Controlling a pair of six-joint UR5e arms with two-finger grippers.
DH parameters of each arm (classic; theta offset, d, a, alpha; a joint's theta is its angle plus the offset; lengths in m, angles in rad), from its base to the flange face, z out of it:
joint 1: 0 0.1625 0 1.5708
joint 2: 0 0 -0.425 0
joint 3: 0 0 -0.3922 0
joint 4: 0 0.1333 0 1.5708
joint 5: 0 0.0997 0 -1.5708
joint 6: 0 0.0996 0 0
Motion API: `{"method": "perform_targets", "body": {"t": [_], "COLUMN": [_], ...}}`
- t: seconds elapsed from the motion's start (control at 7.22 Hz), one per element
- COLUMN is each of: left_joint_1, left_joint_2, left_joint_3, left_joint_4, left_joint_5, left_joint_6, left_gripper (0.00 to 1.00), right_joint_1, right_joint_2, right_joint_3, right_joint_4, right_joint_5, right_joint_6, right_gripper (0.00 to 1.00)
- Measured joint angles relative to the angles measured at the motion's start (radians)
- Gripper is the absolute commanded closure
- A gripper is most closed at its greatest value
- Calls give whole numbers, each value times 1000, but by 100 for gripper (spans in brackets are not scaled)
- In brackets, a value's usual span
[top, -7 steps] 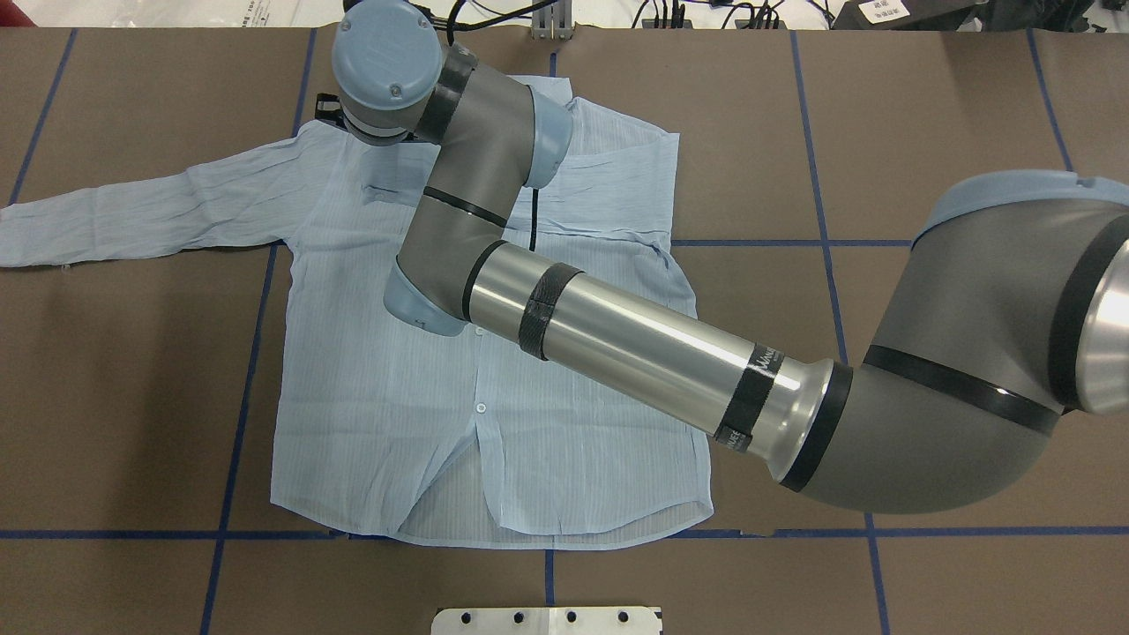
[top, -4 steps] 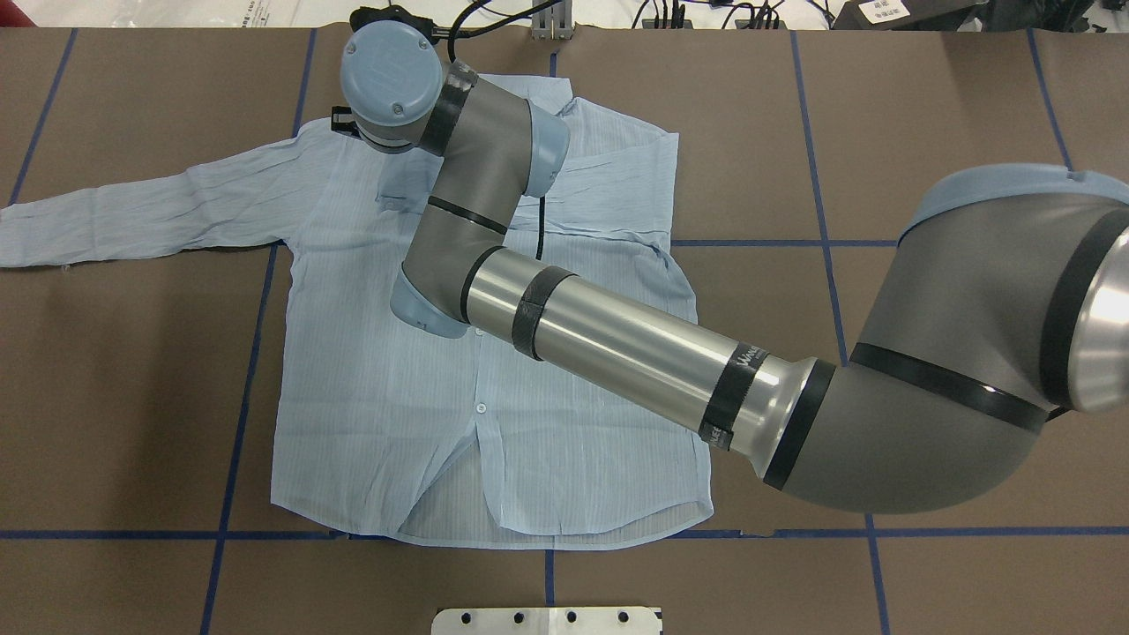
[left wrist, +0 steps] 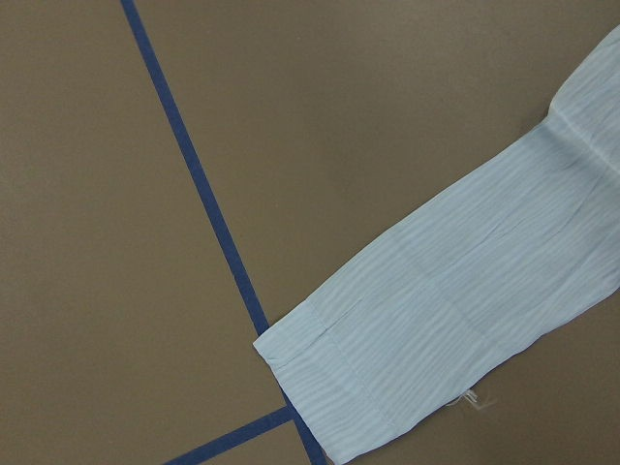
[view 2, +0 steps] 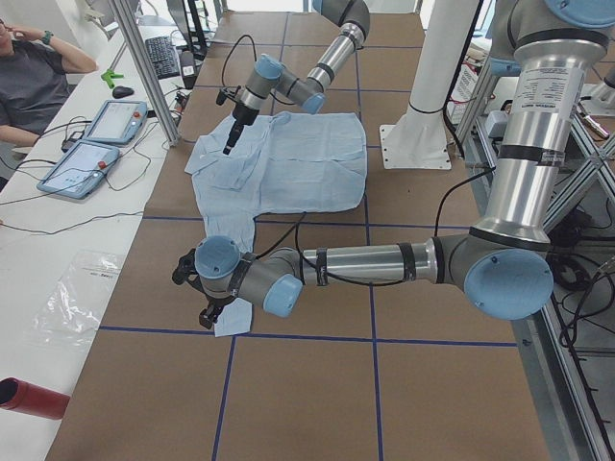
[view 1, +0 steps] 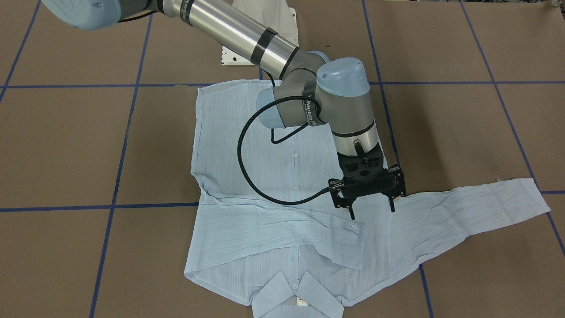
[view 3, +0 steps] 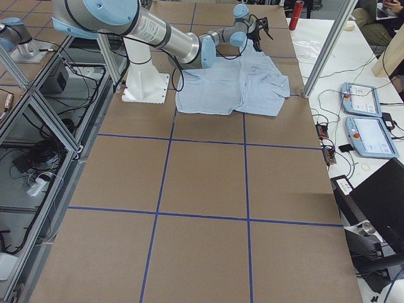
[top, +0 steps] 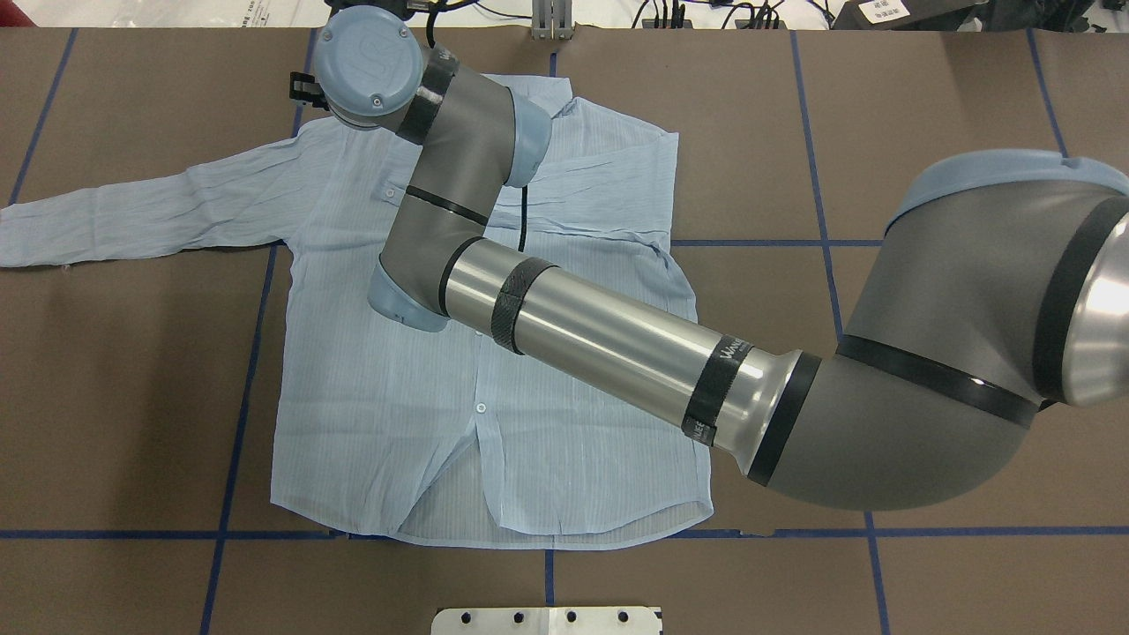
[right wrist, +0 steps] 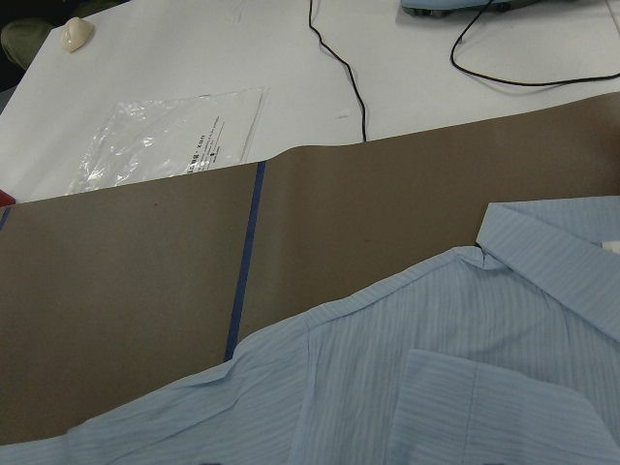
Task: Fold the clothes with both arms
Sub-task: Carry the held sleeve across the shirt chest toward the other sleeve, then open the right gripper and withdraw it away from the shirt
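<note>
The clothes are one pale blue striped shirt (top: 379, 397) lying flat, buttons up, collar (view 1: 295, 293) on the far side from the robot. One sleeve (view 1: 273, 229) is folded across the chest. The other sleeve (top: 132, 216) stretches out to the robot's left. My right arm (top: 600, 339) reaches across the shirt. Its gripper (view 1: 372, 214) stands open well above the shoulder where the long sleeve begins, with nothing between its fingers. My left gripper (view 2: 207, 312) is at the cuff (left wrist: 387, 387) of the outstretched sleeve; it is open.
Brown table cover with blue tape lines (top: 238, 397). A white base plate (top: 547, 619) sits at the near edge. Beyond the far edge lie cables, a plastic bag (right wrist: 165, 140) and tablets (view 2: 96, 144), with a person (view 2: 34, 77) seated there.
The right arm's wrist has shifted a little toward the robot's left, over the shirt's shoulder. The shirt has not moved.
</note>
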Motion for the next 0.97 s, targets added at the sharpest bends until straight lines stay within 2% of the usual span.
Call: {"method": "perform_targets", "body": {"t": [0.14, 0.42, 0.69, 0.97], "left_joint_1": [2, 12, 75, 192], "left_joint_2": [-2, 22, 85, 139], "left_joint_3": [3, 27, 37, 39], "left_joint_4": [-28, -177, -349, -506], "left_joint_5": [4, 37, 160, 280], "left_joint_6": [-68, -275, -514, -777], "left_gripper": [3, 4, 8, 8], "right_joint_1": [0, 20, 82, 149], "right_joint_2": [-39, -207, -399, -605], "right_joint_3": [76, 389, 691, 935], "right_joint_4": [-41, -274, -509, -619], "right_joint_5": [9, 68, 200, 303], "right_joint_6": [15, 14, -68, -199], "right_gripper": [0, 0, 0, 0]}}
